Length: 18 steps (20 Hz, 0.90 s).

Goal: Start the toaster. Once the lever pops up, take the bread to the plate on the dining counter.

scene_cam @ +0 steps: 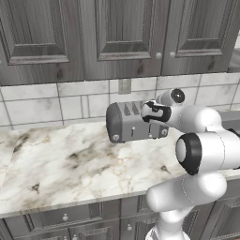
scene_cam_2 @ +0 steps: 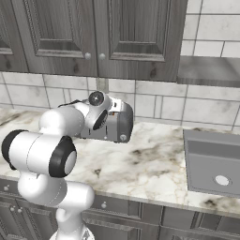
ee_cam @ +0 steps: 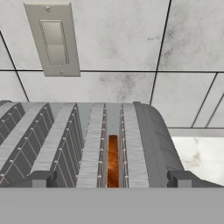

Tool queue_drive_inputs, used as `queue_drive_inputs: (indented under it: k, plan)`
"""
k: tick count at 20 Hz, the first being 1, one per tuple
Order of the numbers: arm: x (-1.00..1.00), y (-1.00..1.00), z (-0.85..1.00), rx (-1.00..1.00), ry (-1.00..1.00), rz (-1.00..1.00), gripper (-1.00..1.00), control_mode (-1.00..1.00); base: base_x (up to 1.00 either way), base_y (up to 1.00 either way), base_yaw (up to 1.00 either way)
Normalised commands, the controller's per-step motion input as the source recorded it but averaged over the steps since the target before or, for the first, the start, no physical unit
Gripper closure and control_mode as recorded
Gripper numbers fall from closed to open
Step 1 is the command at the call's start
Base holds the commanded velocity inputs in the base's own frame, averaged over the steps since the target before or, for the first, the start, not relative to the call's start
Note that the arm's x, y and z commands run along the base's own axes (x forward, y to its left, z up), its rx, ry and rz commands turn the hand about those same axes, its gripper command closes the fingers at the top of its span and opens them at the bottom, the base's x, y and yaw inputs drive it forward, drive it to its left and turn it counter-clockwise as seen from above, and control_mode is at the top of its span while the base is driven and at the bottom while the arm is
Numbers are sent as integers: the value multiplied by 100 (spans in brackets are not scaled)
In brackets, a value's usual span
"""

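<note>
Toaster (scene_cam: 133, 123) sits on the marble tabletop (scene_cam: 56, 164) against the tiled wall, under a wall switch (ee_cam: 53, 39). The hand (ee_cam: 109, 178) hovers just above it, fingers spread wide (nothing held), and the bread (ee_cam: 113, 161) stands in the right-hand slot.

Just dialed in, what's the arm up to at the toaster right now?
The arm has its open gripper hovering right over the toaster on the marble worktop against the tiled wall. The bread sits down in one slot. Nothing is held, and the pictures do not show whether the lever has been pressed.
</note>
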Motion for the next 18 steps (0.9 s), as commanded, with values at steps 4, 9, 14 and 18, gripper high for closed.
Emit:
queue_drive_inputs:
  k: [4,9,14,18]
  plan:
    - [0,0,0,0,0,0,-100,-100,0,0,0]
    - [0,0,0,0,0,0,-100,-100,0,0,0]
    - [0,0,0,0,0,0,-100,-100,0,0,0]
    - [0,0,0,0,0,0,-100,-100,0,0,0]
